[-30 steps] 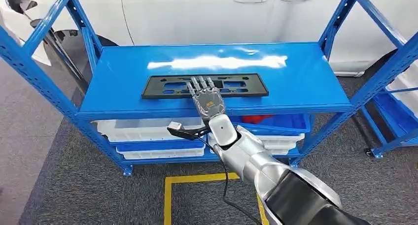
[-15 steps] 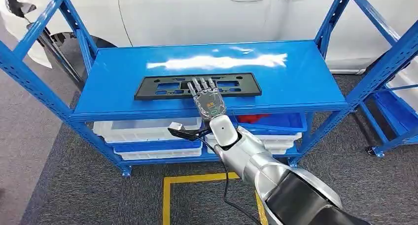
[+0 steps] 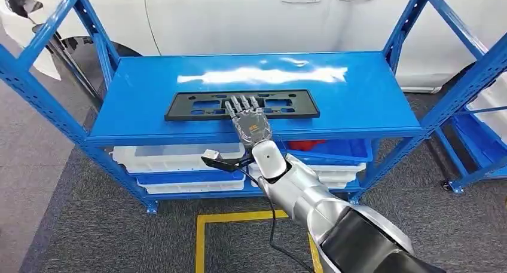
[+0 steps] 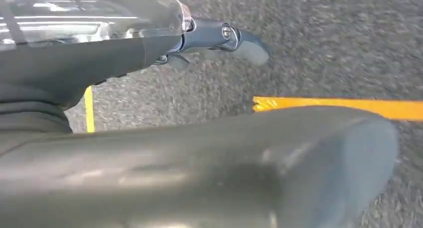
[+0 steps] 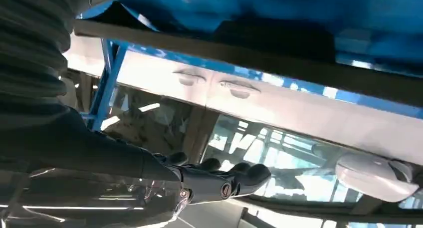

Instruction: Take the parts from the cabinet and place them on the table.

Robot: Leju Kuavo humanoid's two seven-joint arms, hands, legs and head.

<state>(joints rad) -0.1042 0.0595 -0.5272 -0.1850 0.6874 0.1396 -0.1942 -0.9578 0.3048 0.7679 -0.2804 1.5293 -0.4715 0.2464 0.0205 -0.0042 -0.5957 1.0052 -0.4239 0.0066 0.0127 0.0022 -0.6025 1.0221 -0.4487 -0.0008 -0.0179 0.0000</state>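
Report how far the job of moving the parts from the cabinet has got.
Nothing looks done yet: the black frame part lies flat on the blue cabinet's top shelf. In hand: the right hand is stretched over its front edge, fingers on it, not clearly gripping. Left: grasping, lifting and carrying it to a table.

White car (image 3: 251, 16) behind, yellow floor tape (image 3: 239, 216) below.

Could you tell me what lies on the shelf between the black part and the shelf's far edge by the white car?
Nothing: in the head view the blue shelf is bare beyond the black part, apart from a bright glare.
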